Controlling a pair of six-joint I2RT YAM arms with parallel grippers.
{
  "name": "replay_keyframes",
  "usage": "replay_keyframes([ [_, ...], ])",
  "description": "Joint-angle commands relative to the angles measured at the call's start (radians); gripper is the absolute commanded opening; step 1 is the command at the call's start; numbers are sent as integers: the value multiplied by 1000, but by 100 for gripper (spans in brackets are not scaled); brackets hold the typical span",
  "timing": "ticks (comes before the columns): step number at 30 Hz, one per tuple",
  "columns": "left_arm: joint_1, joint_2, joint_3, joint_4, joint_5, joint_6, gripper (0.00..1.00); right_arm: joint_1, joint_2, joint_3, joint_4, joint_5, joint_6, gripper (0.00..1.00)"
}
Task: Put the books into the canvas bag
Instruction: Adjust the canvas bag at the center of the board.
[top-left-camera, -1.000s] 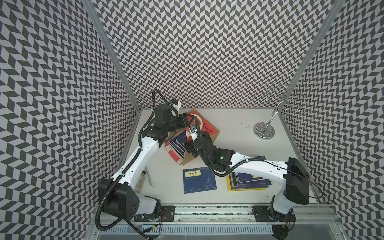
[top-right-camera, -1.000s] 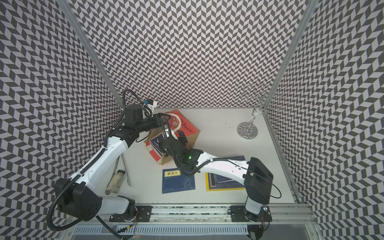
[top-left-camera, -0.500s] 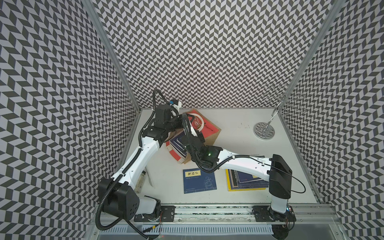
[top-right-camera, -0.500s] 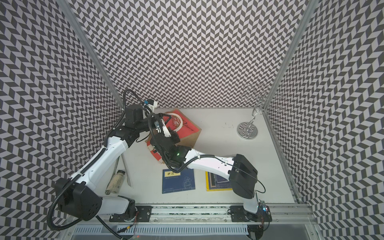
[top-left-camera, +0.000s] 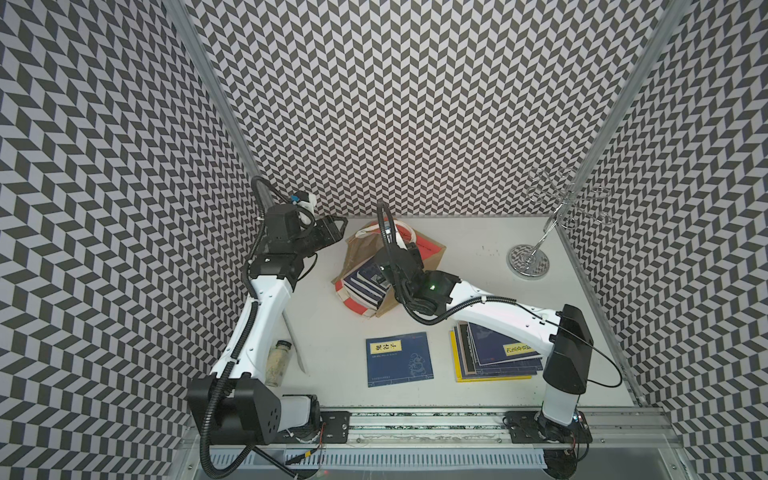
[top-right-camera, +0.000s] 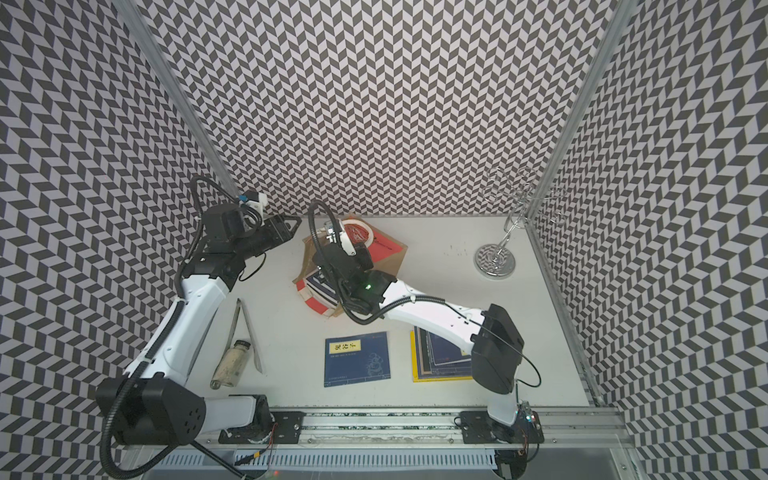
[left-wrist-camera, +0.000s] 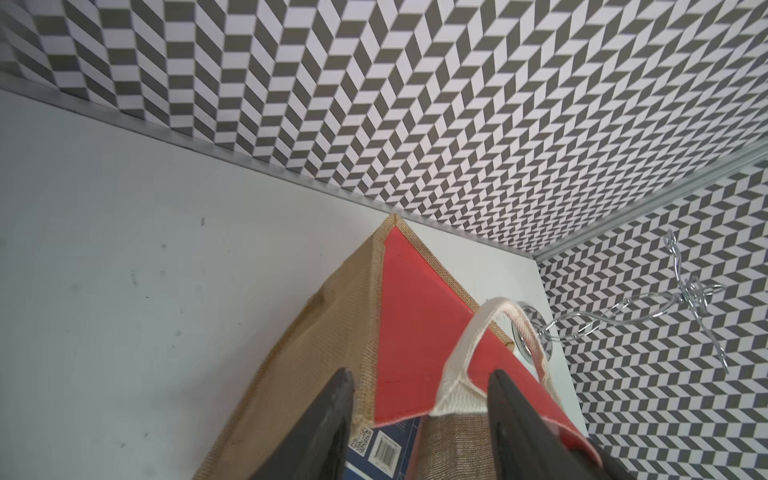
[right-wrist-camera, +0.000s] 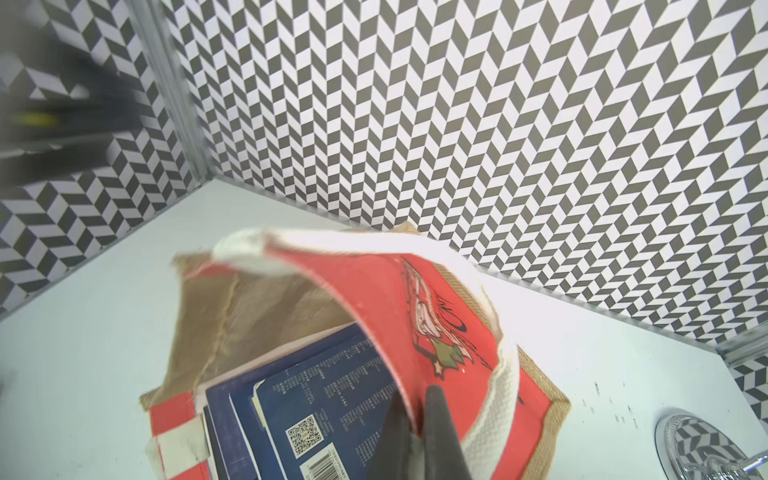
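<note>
The white tabletop (top-left-camera: 478, 316) has the tan jute canvas bag with red faces and white rope handles (top-left-camera: 432, 254) lying tipped on its side near the back, mouth facing front-left, with a few navy paperbacks (right-wrist-camera: 316, 399) already poking out of it. Two lots of books are left outside: a fanned stack of navy and yellow ones (top-left-camera: 492, 359) partly under the right arm, and a single navy book with a yellow title label (top-left-camera: 398, 359) flat just beside it. The right gripper (right-wrist-camera: 419, 411) is pressed together on the bag's red upper flap at the rim, looks like it's holding the mouth open. The left gripper (left-wrist-camera: 419, 419) sits half spread in the air left of the bag, clear of it and with nothing between its jaws. My worry: that flap is floppy fabric, so a thin pinch could slip and the mouth sags shut, or pulling drags the whole bag and the loaded books slide back out.
</note>
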Motion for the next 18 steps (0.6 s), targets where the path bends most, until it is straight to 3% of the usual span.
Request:
replay_keyframes([
  [1,-8,-49,-24,0,44,13,52,-44,-77,79,-4,-19,66,0],
  [5,11,-109,-126,-26,33,34,52,-93,-108,99,-44,-62,137,0],
  [10,15,-218,-365,-1,76,8,52,-125,-139,93,-56,-89,177,0],
  [18,-50,-361,-690,97,88,-75,52,-217,-140,61,-72,-173,244,0],
])
